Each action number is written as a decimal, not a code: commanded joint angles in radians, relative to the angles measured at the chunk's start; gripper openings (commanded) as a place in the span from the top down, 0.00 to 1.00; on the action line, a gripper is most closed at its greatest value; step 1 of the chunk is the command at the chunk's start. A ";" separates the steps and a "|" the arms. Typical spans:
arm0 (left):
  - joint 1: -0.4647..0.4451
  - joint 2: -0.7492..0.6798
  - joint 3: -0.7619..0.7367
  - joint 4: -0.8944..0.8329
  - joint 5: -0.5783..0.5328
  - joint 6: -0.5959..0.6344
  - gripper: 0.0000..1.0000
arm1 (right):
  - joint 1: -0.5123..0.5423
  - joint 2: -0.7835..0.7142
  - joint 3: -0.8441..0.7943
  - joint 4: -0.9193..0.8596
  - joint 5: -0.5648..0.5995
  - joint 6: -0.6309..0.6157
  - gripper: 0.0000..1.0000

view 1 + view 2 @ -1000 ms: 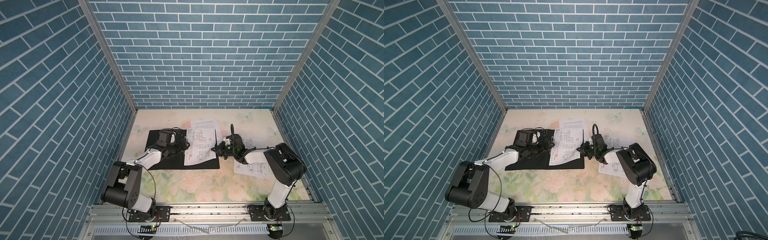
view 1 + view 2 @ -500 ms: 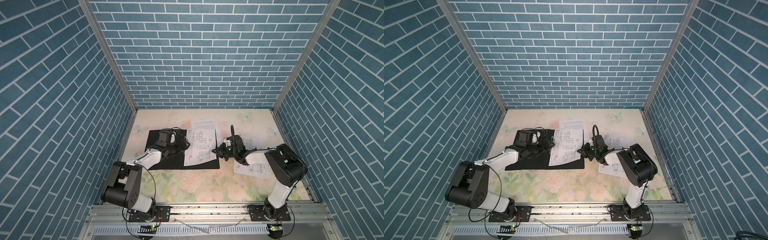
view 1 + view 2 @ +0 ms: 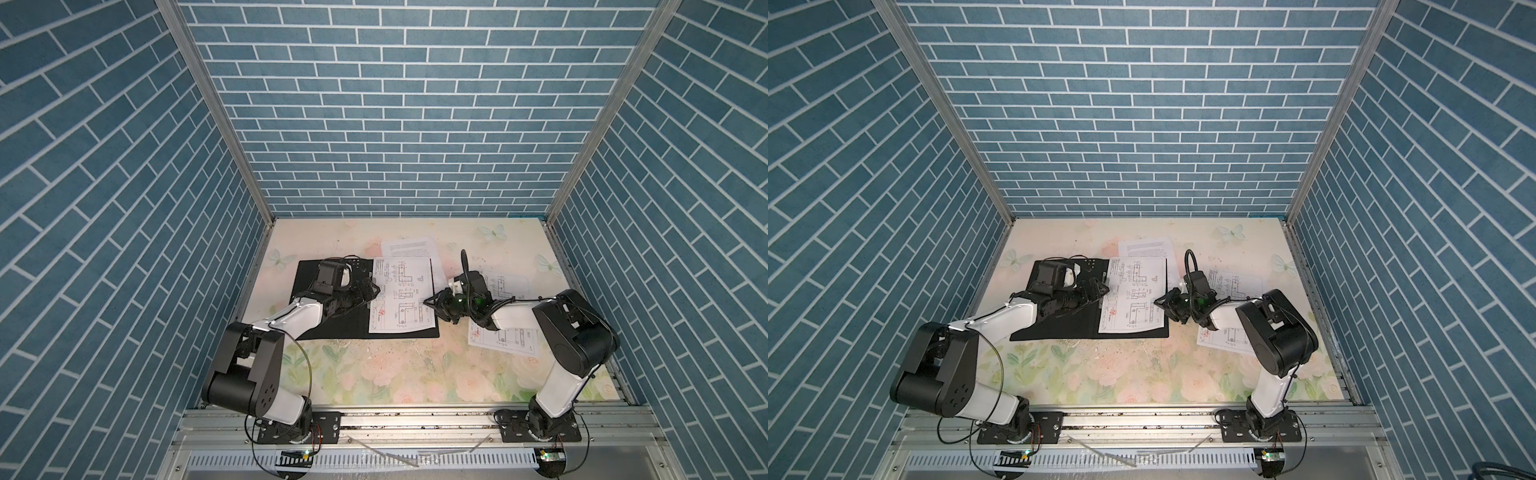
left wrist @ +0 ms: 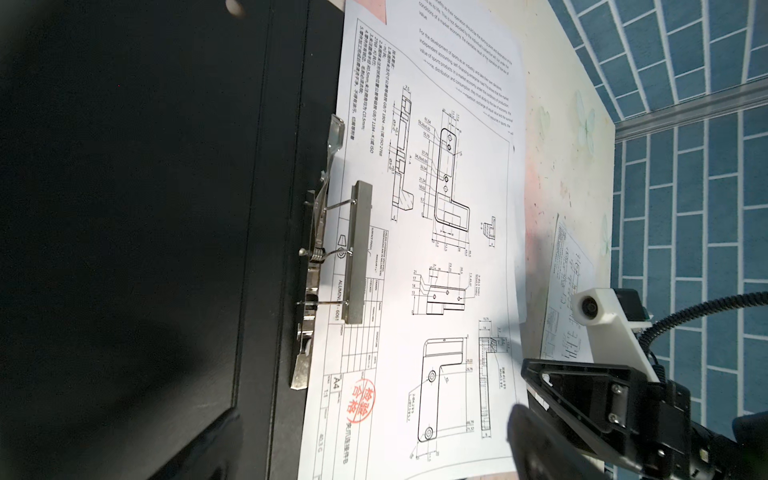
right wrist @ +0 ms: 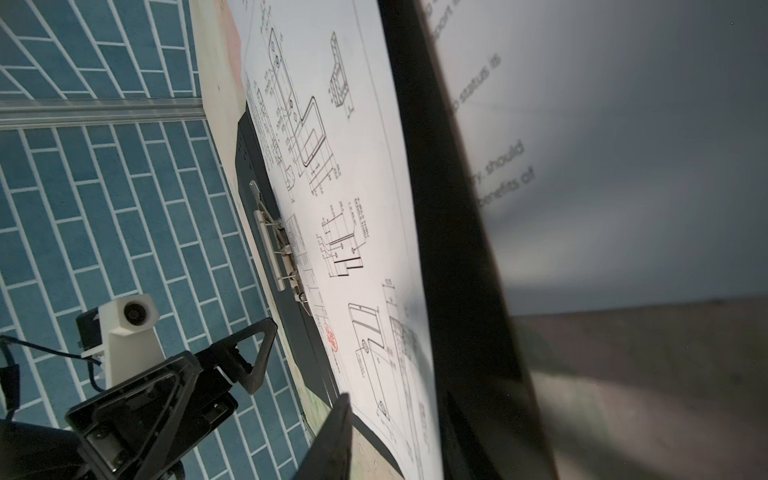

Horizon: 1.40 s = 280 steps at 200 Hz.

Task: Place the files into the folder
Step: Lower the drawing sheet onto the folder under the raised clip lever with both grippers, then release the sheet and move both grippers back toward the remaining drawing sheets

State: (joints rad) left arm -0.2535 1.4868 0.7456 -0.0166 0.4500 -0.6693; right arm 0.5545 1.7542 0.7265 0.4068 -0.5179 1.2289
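Step as judged: seating the drawing sheet (image 3: 401, 295) in the open folder (image 3: 345, 328), which is lying left of centre. Your right gripper (image 3: 432, 301) is straddling the sheet's right edge, jaws partly apart, pinching nothing visible. Your left gripper (image 3: 372, 291) is hovering spread wide beside the clip (image 4: 357, 253). Be squaring the sheet under that clip before lifting away. The text sheet (image 3: 409, 248) is poking past the folder's far edge; the second drawing (image 3: 505, 338) is lying right, under your arm. The flowered table (image 3: 395, 374) is lying flat, with brick walls (image 3: 395, 124) closing in on three sides.

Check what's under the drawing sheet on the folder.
Black inside of the folder shows around the drawing sheet; the text sheet tucks beneath at the far end. Anything else is covered.
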 commanded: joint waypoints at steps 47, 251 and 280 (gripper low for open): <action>0.001 -0.045 0.007 -0.056 -0.038 0.026 0.00 | -0.014 -0.107 0.056 -0.280 0.090 -0.167 0.48; -0.615 0.474 0.697 -0.263 -0.226 0.131 0.00 | -0.560 -0.698 -0.162 -0.799 0.459 -0.637 0.11; -0.675 0.605 0.847 -0.317 -0.207 0.138 0.01 | -0.712 -0.682 -0.181 -0.779 0.389 -0.671 0.11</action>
State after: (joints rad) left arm -0.8883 2.0106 1.4979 -0.2501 0.2302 -0.5556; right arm -0.0666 1.0664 0.5793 -0.3523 -0.0696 0.6262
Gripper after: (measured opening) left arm 0.996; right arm 0.891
